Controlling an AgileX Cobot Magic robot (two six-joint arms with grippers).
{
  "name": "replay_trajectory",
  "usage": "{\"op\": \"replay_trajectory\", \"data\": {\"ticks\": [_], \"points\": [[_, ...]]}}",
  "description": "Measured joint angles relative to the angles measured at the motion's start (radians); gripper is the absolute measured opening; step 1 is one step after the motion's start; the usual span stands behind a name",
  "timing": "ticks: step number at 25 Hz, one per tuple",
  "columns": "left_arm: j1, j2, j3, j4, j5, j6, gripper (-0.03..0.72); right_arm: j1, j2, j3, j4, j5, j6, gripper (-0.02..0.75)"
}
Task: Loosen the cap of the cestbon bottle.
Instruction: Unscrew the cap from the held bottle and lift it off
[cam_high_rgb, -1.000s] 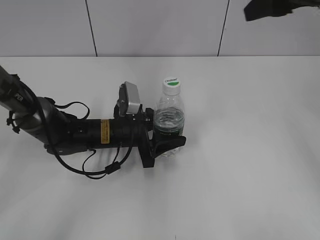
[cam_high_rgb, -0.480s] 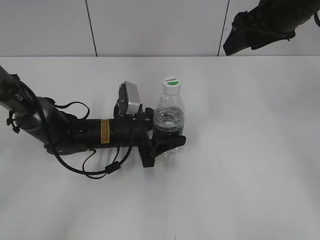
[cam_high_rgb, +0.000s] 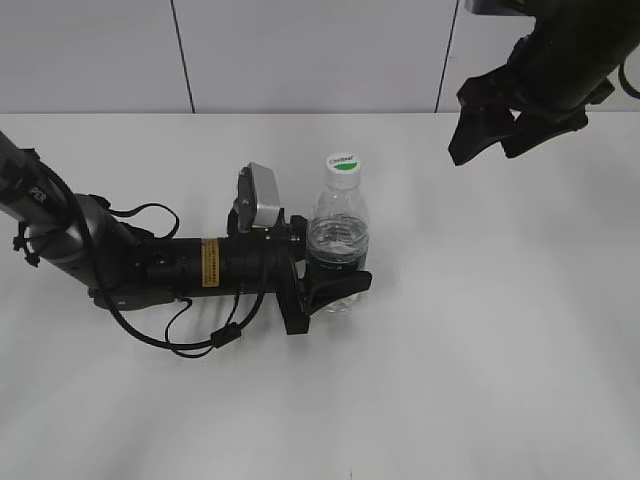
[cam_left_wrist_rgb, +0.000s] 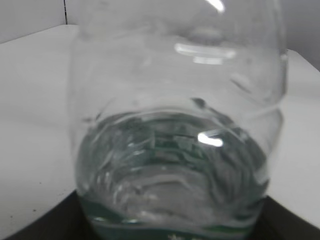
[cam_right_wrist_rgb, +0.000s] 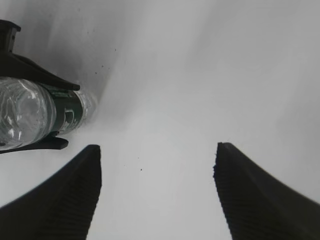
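The cestbon bottle (cam_high_rgb: 339, 235), clear with a dark green label band, stands upright on the white table near the middle. Its white cap (cam_high_rgb: 343, 165) with a green mark is on top. My left gripper (cam_high_rgb: 335, 285) lies low along the table and is shut on the bottle's lower body; the bottle fills the left wrist view (cam_left_wrist_rgb: 175, 125). My right gripper (cam_high_rgb: 485, 135) is open and empty, up in the air at the upper right, well right of the cap. In the right wrist view its jaws (cam_right_wrist_rgb: 157, 165) are spread over bare table, with the bottle (cam_right_wrist_rgb: 40, 112) at the left.
The white table (cam_high_rgb: 500, 330) runs to a white panelled wall (cam_high_rgb: 300, 50) behind. My left arm's body and cables (cam_high_rgb: 170, 270) lie across the table's left half.
My right gripper has come down and left into the exterior view from the top right corner. The left gripper and the bottle have not moved.
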Motion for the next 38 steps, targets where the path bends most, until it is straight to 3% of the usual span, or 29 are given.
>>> {"op": "replay_trajectory", "data": {"ticks": [6,10,19,30,38], "points": [[0.0,0.0,0.0,0.0,0.0,0.0,0.409,0.031,0.007,-0.013,0.01,0.043,0.023,0.55],[0.0,0.0,0.0,0.0,0.0,0.0,0.409,0.103,0.007,-0.048,0.008,0.082,0.044,0.598],[0.0,0.0,0.0,0.0,0.001,0.0,0.409,0.273,0.007,-0.164,-0.088,0.134,0.17,0.599],[0.0,0.0,0.0,0.0,0.001,0.0,0.409,0.346,0.111,-0.271,-0.095,0.194,0.225,0.596],[0.0,0.0,0.0,0.0,0.001,0.0,0.409,0.354,0.162,-0.292,-0.114,0.21,0.239,0.595]]}}
